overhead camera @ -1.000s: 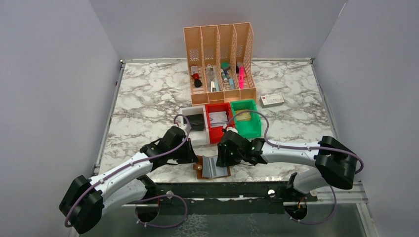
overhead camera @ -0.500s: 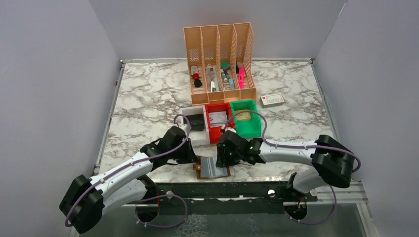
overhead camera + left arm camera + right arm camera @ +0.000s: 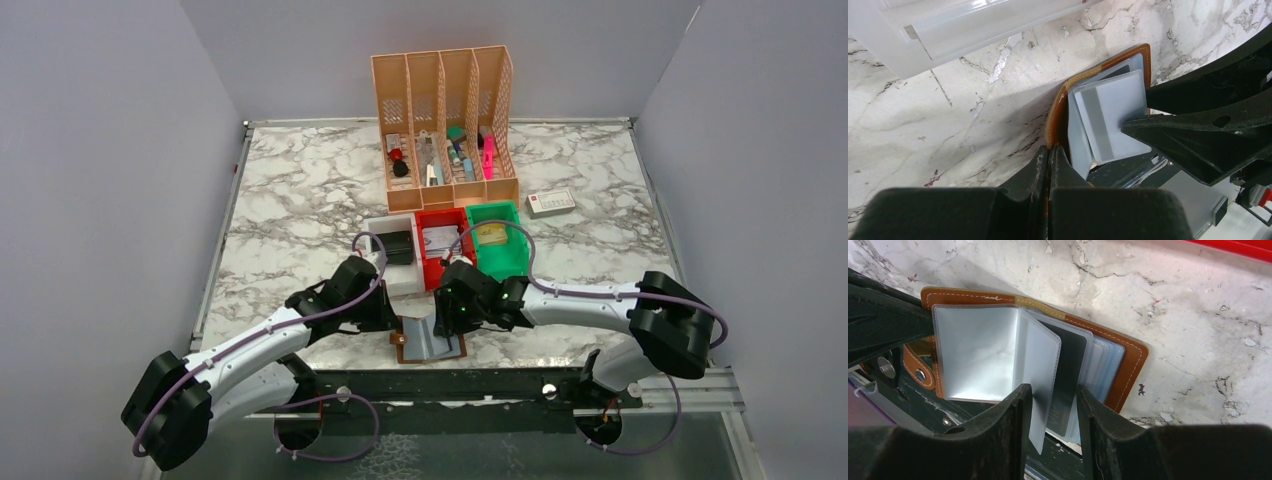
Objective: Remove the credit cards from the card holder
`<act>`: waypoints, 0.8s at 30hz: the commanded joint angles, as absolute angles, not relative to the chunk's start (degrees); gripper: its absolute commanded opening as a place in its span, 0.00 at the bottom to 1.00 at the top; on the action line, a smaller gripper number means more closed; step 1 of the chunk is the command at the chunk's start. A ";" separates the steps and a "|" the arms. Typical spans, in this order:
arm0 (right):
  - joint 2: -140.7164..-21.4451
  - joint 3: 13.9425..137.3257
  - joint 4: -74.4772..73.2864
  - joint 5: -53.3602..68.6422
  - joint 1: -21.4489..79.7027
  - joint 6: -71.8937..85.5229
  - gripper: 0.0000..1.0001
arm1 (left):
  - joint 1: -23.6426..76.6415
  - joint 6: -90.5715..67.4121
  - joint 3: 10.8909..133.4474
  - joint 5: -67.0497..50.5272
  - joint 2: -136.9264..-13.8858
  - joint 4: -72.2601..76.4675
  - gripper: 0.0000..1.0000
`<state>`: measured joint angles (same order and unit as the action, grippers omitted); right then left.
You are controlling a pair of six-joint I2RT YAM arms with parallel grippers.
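The brown card holder (image 3: 432, 345) lies open at the table's near edge, its grey plastic sleeves up. My left gripper (image 3: 1049, 152) is shut on its brown left edge (image 3: 1055, 120). A pale card (image 3: 1110, 117) with a grey stripe lies on the sleeves in that view. My right gripper (image 3: 1053, 400) hangs over the sleeves with its jaws apart. One translucent sleeve leaf (image 3: 1043, 365) and a dark card (image 3: 1068, 375) stand between them, and a gap shows beside them. Bluish cards (image 3: 1105, 360) lie stacked against the holder's right flap (image 3: 1128, 375).
Just behind the holder stand a white bin (image 3: 392, 262), a red bin (image 3: 428, 268) with a pale flat item inside, and a green bin (image 3: 500, 262). An orange file rack (image 3: 450, 195) stands further back. A white box (image 3: 551, 203) with a red end lies to its right.
My right gripper has slid a little to the left over the open holder and its jaws have narrowed slightly. The left gripper keeps its hold and has not moved.
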<state>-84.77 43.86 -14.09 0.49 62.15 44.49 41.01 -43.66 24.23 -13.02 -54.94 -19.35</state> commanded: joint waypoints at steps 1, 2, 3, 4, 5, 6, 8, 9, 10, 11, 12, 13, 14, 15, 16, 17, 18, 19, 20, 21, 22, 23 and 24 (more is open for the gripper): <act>-85.36 46.05 -15.68 1.11 62.28 43.13 0.43 | 41.31 -43.32 24.83 -11.87 -55.03 -18.51 0.00; -85.19 46.04 -15.42 1.36 62.29 42.84 0.43 | 41.31 -43.33 24.85 -11.87 -55.10 -18.53 0.00; -85.00 45.92 -14.73 2.05 62.27 42.48 0.43 | 41.31 -43.29 24.84 -11.87 -55.23 -18.54 0.00; -84.93 45.76 -13.96 2.96 62.31 42.23 0.43 | 41.31 -43.18 24.82 -11.91 -55.28 -18.54 0.00; -84.78 45.64 -13.05 3.97 62.25 42.01 0.43 | 41.31 -43.16 24.79 -11.95 -55.43 -18.49 0.00; -84.61 45.49 -12.06 4.91 62.26 41.79 0.43 | 41.31 -43.08 24.73 -11.91 -55.48 -18.51 0.00; -84.10 45.08 -10.41 6.56 62.30 41.54 0.45 | 41.31 -42.98 24.77 -11.95 -55.65 -18.48 0.00; -83.91 45.00 -9.97 7.02 62.35 41.55 0.46 | 41.31 -42.98 24.74 -11.95 -55.71 -18.51 0.00; -83.75 45.00 -9.88 7.30 62.31 41.42 0.47 | 41.31 -42.98 24.69 -12.01 -55.66 -18.53 0.00; -83.57 45.11 -10.00 7.19 62.34 41.32 0.47 | 41.31 -43.04 24.61 -12.04 -55.63 -18.54 0.00; -83.52 45.21 -10.26 6.86 62.38 41.27 0.48 | 41.29 -43.06 24.48 -11.94 -55.56 -18.53 0.00; -83.43 45.26 -10.60 6.59 62.26 41.30 0.48 | 41.31 -43.11 24.45 -11.95 -55.41 -18.54 0.00; -83.29 45.27 -10.84 6.46 62.24 41.24 0.48 | 41.31 -43.15 24.34 -11.95 -55.19 -18.50 0.00; -83.29 45.26 -10.96 6.52 62.27 41.09 0.48 | 41.31 -43.15 24.26 -11.88 -55.08 -18.53 0.00; -83.27 45.30 -10.98 6.67 62.32 41.04 0.49 | 41.29 -43.22 24.21 -11.87 -55.02 -18.51 0.00; -83.24 45.29 -10.80 6.99 62.27 40.92 0.49 | 41.31 -43.24 24.12 -11.87 -54.89 -18.50 0.00; -83.12 45.33 -10.44 7.52 62.35 40.77 0.49 | 41.31 -43.24 24.04 -11.79 -54.83 -18.51 0.00; -83.09 45.28 -9.93 8.23 62.34 40.61 0.49 | 41.31 -43.24 24.00 -11.78 -54.83 -18.54 0.00; -82.95 45.09 -9.28 8.98 62.36 40.46 0.50 | 41.31 -43.24 24.06 -11.78 -54.84 -18.54 0.00; -82.71 44.92 -8.55 9.64 62.35 40.48 0.50 | 41.31 -43.24 24.08 -11.84 -54.92 -18.54 0.00; -82.44 44.72 -7.76 10.14 62.29 40.51 0.51 | 41.31 -43.18 24.06 -11.86 -55.01 -18.49 0.00; -81.98 44.53 -7.00 10.78 62.31 40.45 0.51 | 41.26 -43.16 24.08 -11.86 -55.00 -18.49 0.00; -81.74 44.24 -6.35 11.19 62.30 40.44 0.52 | 41.31 -43.08 24.03 -11.87 -54.96 -18.54 0.00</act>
